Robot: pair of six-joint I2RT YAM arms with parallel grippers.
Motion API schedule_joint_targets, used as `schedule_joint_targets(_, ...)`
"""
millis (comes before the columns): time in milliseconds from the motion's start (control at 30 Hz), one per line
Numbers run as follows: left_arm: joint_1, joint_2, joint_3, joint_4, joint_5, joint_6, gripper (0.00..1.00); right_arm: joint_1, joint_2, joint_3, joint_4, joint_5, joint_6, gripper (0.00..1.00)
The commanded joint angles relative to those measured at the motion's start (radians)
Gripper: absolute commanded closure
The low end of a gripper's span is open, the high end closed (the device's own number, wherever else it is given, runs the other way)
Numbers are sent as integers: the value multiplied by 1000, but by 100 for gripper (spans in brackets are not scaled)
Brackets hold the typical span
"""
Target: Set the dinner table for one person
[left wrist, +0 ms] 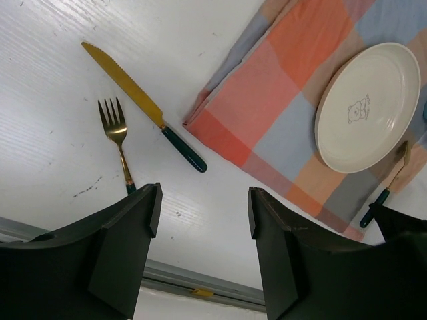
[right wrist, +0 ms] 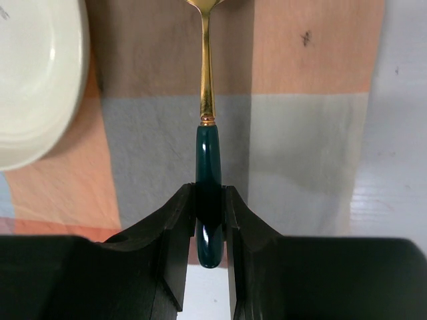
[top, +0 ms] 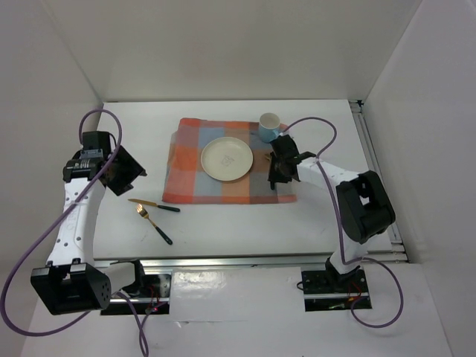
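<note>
Gold with a dark green handle, the utensil point(right wrist: 207, 133) is pinched by that handle in the narrowed right gripper point(right wrist: 209, 200) over the checked cloth point(top: 190, 167), just right of the plate point(top: 227, 158), seemingly to be laid there. Its head is cut off, so I only judge it a spoon. The left gripper point(left wrist: 203, 213) hangs wide and empty near the knife point(left wrist: 143, 103) and fork point(left wrist: 115, 130), which lie on the dinner table point(top: 223, 230) beside the cloth, likely to fetch one.
</note>
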Motion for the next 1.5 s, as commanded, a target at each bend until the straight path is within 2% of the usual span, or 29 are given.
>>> schedule_joint_targets(0, 6, -29, -5, 32, 25, 16, 29, -3, 7, 3, 108, 14, 63, 100)
schedule_joint_targets(33, 6, -29, -5, 32, 25, 16, 29, -3, 20, 3, 121, 14, 63, 98)
schedule_joint_targets(67, 6, -29, -5, 32, 25, 16, 29, -3, 20, 3, 122, 14, 63, 88)
schedule_joint_targets(167, 6, -29, -16, 32, 25, 16, 29, 6, 59, 15, 112, 28, 74, 78)
schedule_joint_targets(200, 6, -29, -16, 32, 16, 16, 29, 6, 59, 15, 97, 37, 74, 62)
schedule_joint_targets(233, 6, -29, -16, 32, 16, 16, 29, 18, 45, 15, 97, 37, 74, 53)
schedule_joint_targets(333, 6, -29, -16, 32, 16, 25, 29, 19, -7, 15, 76, 60, 54, 33)
schedule_joint_targets(467, 6, -19, -16, 32, 5, 25, 29, 48, -75, 40, 25, 117, 16, 33)
schedule_joint_targets(567, 6, 4, -25, 23, -59, 25, 29, 98, -128, 66, 11, 138, -32, 35)
schedule_joint_targets(633, 6, 17, -25, -8, -120, -4, 29, 179, -150, 66, 66, 126, -96, 37)
schedule_joint_targets(667, 6, 17, -40, -18, -134, -13, 29, 210, -150, 78, 78, 68, -122, 38)
schedule_joint_targets(800, 6, 4, -198, 21, -160, -50, 29, 360, -47, 178, 79, 4, -153, 38)
schedule_joint_targets(933, -3, 4, -354, 72, -47, -113, 31, 452, 37, 230, 79, 3, -164, 39)
schedule_joint_targets(1200, -110, -17, -520, 161, -58, -251, 31, 453, 7, 207, 80, -9, -143, 38)
schedule_joint_targets(1300, -135, 26, -557, 213, -68, -288, 31, 453, -13, 198, 69, 0, -143, 38)
schedule_joint_targets(1433, -170, 81, -582, 272, -79, -313, 42, 453, -33, 178, 69, 0, -143, 38)
schedule_joint_targets(1467, -170, 81, -582, 272, -79, -322, 42, 453, -33, 178, 59, 0, -143, 38)
